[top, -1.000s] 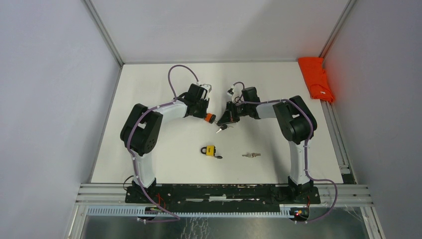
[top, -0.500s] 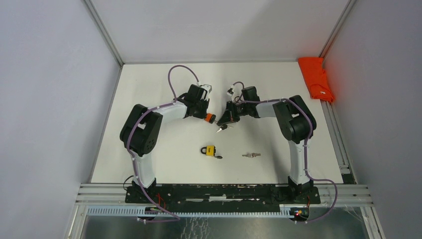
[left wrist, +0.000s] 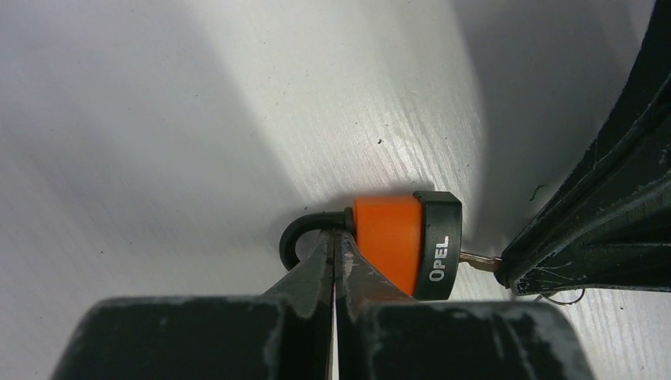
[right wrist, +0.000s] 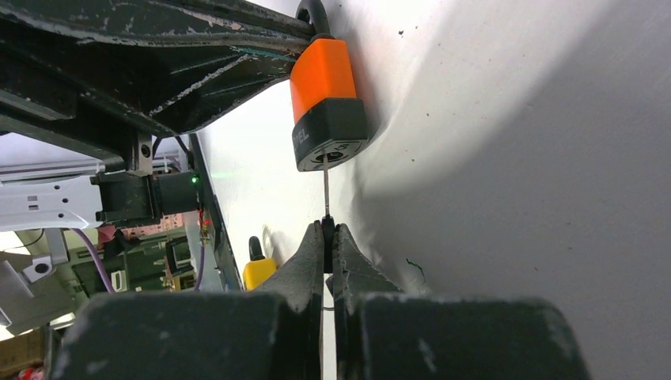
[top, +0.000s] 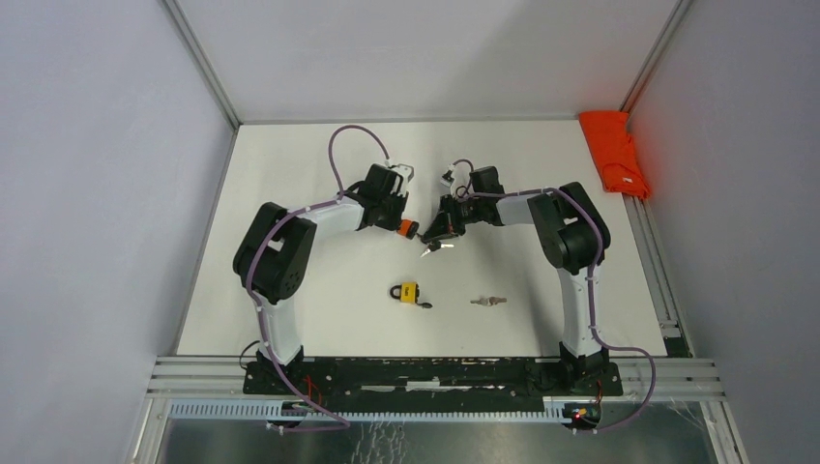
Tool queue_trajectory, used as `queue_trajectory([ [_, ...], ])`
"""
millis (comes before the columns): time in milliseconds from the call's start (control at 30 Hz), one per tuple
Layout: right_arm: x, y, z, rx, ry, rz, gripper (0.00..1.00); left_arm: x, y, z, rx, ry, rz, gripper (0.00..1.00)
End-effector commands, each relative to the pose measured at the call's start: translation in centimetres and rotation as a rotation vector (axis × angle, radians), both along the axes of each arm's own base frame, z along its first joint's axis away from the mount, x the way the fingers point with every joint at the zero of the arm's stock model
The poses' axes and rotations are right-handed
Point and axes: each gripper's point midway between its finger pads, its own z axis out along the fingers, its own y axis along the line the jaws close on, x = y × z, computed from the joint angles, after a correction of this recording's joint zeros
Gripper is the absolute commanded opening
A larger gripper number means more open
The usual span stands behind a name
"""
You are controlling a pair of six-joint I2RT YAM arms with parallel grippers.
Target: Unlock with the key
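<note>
An orange padlock (top: 407, 228) with a black base lies at mid-table between the two arms. My left gripper (left wrist: 334, 237) is shut on its black shackle (left wrist: 305, 229), the orange body (left wrist: 388, 237) just right of the fingers. My right gripper (right wrist: 328, 229) is shut on the head of the key (right wrist: 325, 190). The thin blade of the key runs straight into the keyhole in the padlock's base (right wrist: 328, 142). In the top view the left gripper (top: 395, 217) and right gripper (top: 440, 232) face each other across the lock.
A yellow padlock (top: 407, 292) with a key in it lies nearer the bases, and loose keys (top: 490, 302) lie to its right. A small key (top: 428, 249) hangs under the right gripper. An orange cloth (top: 613, 153) sits at the far right edge.
The right arm has shifted very slightly to the left. Both grips are as they were.
</note>
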Motion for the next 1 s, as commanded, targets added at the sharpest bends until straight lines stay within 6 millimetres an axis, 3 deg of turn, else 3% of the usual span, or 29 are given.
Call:
queue_trajectory([
  [0, 2.2, 1.0, 0.1, 0.001, -0.087, -0.048, 0.00, -4.5, -5.0, 0.1, -0.080, 0.060, -0.208, 0.02],
  [733, 2.2, 0.8, -0.7, -0.007, -0.086, -0.057, 0.00, -7.4, -9.9, 1.7, -0.223, 0.031, -0.434, 0.02],
  [967, 1.8, 1.0, 0.2, 0.038, -0.096, -0.054, 0.00, -8.3, -10.8, 2.3, -0.277, 0.019, -0.512, 0.02],
])
